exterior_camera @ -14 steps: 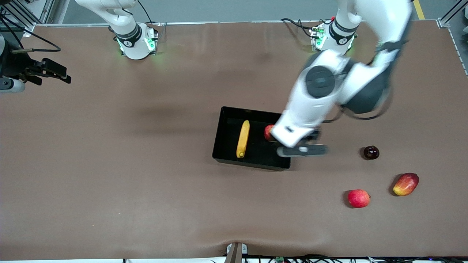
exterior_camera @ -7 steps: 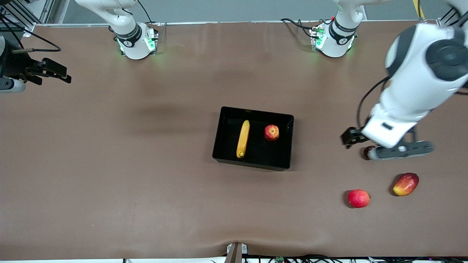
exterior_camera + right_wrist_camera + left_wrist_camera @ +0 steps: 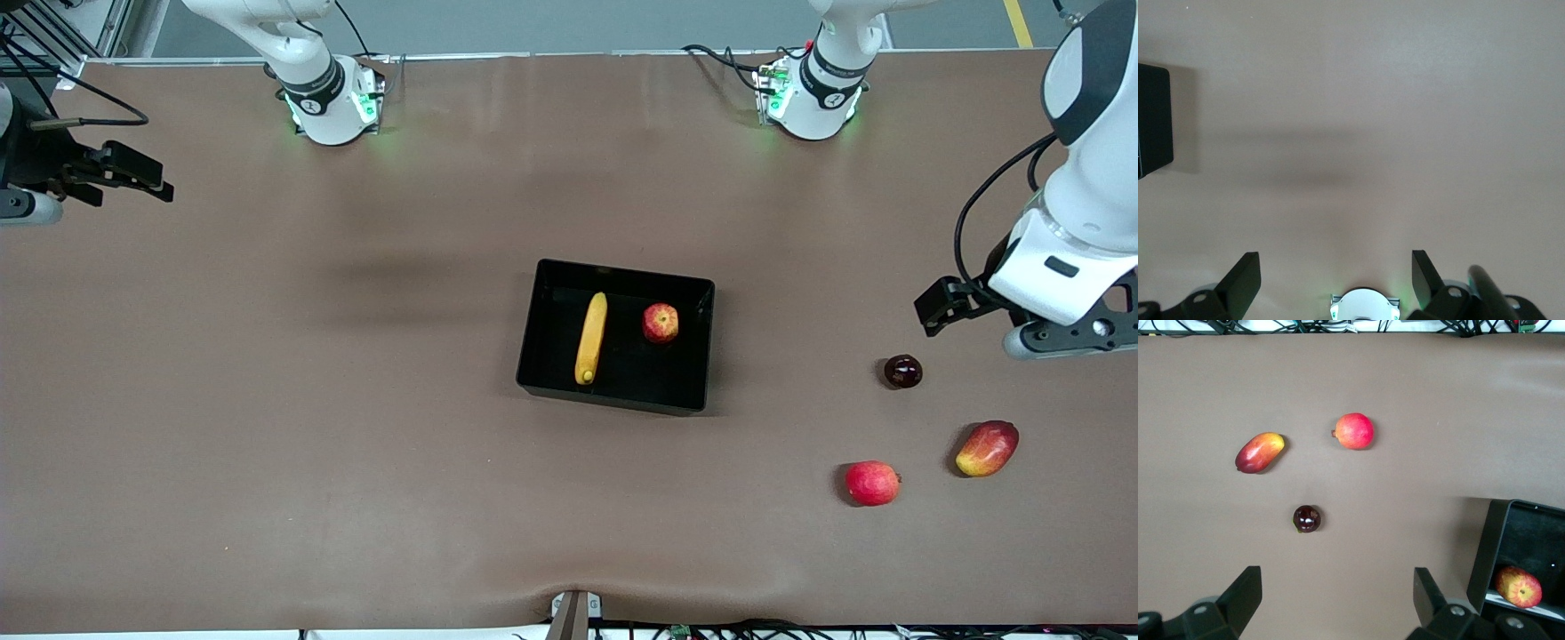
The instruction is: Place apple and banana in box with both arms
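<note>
The black box [image 3: 613,398] sits mid-table. Inside it the yellow banana [image 3: 590,338] lies front to back, and the red-and-yellow apple [image 3: 661,323] rests beside it, toward the left arm's end. My left gripper [image 3: 1336,577] is open and empty. It hangs over bare table at the left arm's end [image 3: 1062,340], well away from the box. Its wrist view catches the box's wall [image 3: 1491,547] and the apple [image 3: 1519,585]. My right gripper [image 3: 1335,260] is open and empty too, and it waits high over the right arm's end [image 3: 124,169]. Only a corner of the box [image 3: 1153,120] shows in its view.
Three loose fruits lie on the table toward the left arm's end: a small dark round one [image 3: 902,371], a pinkish-red round one [image 3: 872,483] and an oval red-and-yellow one [image 3: 987,448]. The two arm bases [image 3: 329,102] [image 3: 809,93] stand along the table's edge farthest from the front camera.
The left arm has swung from over the box out toward its own end of the table, uncovering the apple in the box. The right arm has not moved.
</note>
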